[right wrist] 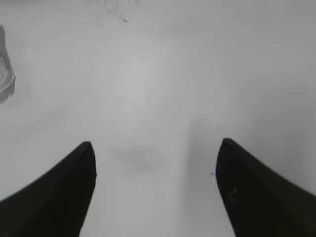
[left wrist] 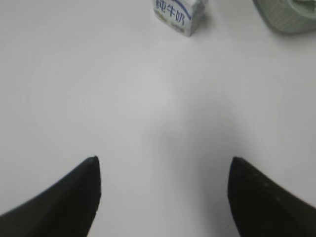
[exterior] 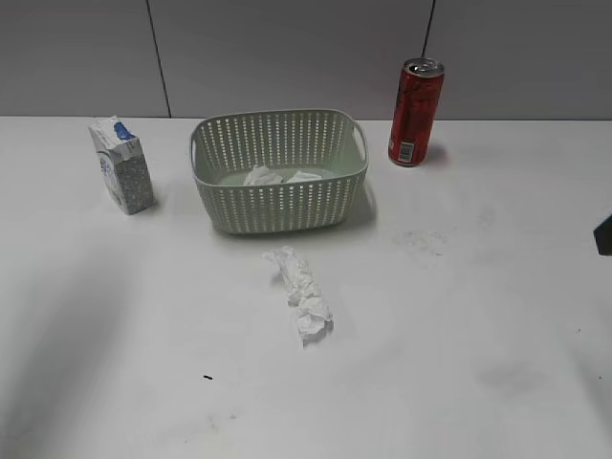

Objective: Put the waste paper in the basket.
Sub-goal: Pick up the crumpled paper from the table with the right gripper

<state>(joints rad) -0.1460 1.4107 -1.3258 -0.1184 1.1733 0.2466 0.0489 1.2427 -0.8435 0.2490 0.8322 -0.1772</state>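
The sage-green slotted basket (exterior: pixel 279 196) stands at the back middle of the white table. Two white paper wads (exterior: pixel 263 176) (exterior: pixel 304 177) lie inside it. A third crumpled wad (exterior: pixel 303 291) lies on the table just in front of the basket. My left gripper (left wrist: pixel 164 160) is open and empty above bare table; the basket's corner (left wrist: pixel 286 17) shows at its view's top right. My right gripper (right wrist: pixel 154 144) is open and empty above bare table; the wad's edge (right wrist: pixel 5 74) shows at that view's left. Only a dark bit of the right arm (exterior: pixel 604 235) shows in the exterior view.
A small blue-and-white printed box (exterior: pixel 121 165) stands left of the basket and also shows in the left wrist view (left wrist: pixel 178 14). A red drink can (exterior: pixel 415 112) stands upright to the basket's right, near the back wall.
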